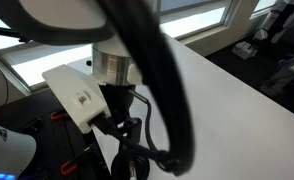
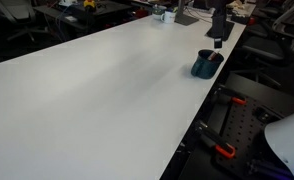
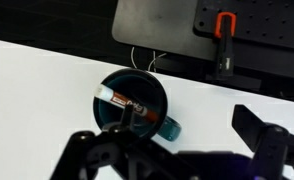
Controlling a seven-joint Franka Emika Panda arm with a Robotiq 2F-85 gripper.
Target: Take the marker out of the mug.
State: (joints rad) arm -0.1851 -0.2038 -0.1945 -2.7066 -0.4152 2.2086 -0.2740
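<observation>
The dark mug (image 2: 204, 66) stands near the table's edge; the wrist view shows it from above (image 3: 155, 88), with a teal handle. The marker (image 3: 123, 101), whitish with a reddish end, lies slanted across the inside of the mug. My gripper (image 2: 217, 35) hangs above and slightly behind the mug, not touching it. In the wrist view the gripper (image 3: 172, 138) is open and empty; the mug lies toward its left finger. An exterior view shows my arm and wrist (image 1: 117, 75) close up, and the mug is at the bottom edge there.
The large white table (image 2: 97, 90) is bare around the mug, and its edge runs just beside it. Beyond that edge is a dark perforated board with orange clamps (image 3: 225, 22). Desks and clutter stand at the table's far end (image 2: 167, 12).
</observation>
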